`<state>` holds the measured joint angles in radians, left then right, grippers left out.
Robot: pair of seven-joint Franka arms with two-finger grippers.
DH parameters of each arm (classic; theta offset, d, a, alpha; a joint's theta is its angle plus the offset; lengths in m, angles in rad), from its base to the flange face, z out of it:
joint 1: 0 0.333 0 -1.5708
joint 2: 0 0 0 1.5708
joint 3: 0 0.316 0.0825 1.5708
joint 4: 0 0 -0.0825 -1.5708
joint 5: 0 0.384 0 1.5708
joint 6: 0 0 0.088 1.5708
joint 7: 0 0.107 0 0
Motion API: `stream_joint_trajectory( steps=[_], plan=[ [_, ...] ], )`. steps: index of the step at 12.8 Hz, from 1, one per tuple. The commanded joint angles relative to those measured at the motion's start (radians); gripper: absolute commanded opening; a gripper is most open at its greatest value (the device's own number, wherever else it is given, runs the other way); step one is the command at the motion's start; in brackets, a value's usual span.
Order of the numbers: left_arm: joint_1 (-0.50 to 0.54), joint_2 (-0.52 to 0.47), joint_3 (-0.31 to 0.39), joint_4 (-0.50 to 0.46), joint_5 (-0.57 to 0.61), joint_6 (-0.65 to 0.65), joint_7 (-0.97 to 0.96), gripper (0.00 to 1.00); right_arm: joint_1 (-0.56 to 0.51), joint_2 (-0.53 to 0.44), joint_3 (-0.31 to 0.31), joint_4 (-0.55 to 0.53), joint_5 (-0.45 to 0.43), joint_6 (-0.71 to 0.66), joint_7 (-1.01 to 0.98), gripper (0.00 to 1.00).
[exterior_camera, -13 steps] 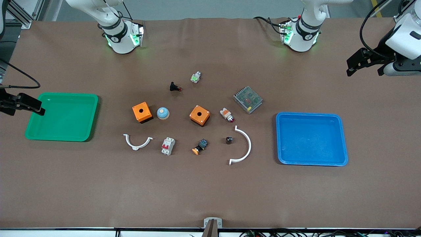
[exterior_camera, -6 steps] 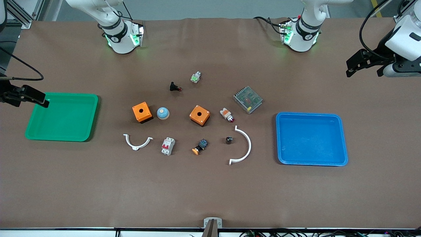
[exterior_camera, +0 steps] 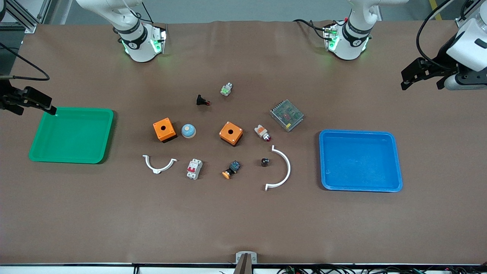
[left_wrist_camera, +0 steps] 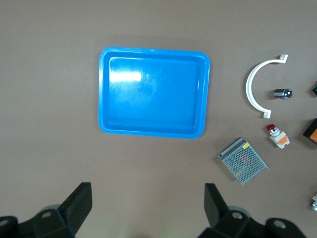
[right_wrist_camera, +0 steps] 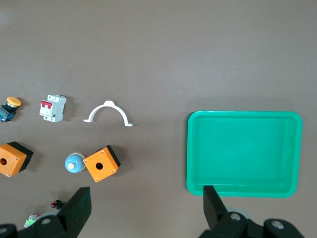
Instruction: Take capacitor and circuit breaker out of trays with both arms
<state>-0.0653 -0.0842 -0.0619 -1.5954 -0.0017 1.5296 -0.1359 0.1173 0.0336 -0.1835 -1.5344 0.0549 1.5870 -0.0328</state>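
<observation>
Both grippers hung with fingers apart: the left gripper (left_wrist_camera: 146, 208) above bare table near the blue tray (exterior_camera: 395, 160), the right gripper (right_wrist_camera: 145, 210) by the green tray (exterior_camera: 108, 133); capacitor (exterior_camera: 264, 162) and breaker (exterior_camera: 194, 168) lay untouched.

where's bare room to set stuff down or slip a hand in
Both the green tray and the blue tray hold nothing. A wide strip of bare table runs between the parts and the front camera. It is crowded mid-table: the capacitor sits inside a white curved clip, and the breaker has another clip beside it.
</observation>
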Motion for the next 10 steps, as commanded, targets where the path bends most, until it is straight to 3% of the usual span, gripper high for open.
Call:
stream_joint_trajectory(
  steps=[1, 10],
  plan=[
    [0.007, -0.002, 0.004, 0.031, -0.009, -0.012, 0.056, 1.00, -0.011, -0.029, 0.007, -0.032, -0.010, 0.018, -0.007, 1.00],
    [0.009, 0.018, 0.007, 0.034, 0.003, -0.037, 0.098, 1.00, -0.024, -0.027, 0.001, -0.050, -0.015, 0.071, -0.007, 1.00]
  ],
)
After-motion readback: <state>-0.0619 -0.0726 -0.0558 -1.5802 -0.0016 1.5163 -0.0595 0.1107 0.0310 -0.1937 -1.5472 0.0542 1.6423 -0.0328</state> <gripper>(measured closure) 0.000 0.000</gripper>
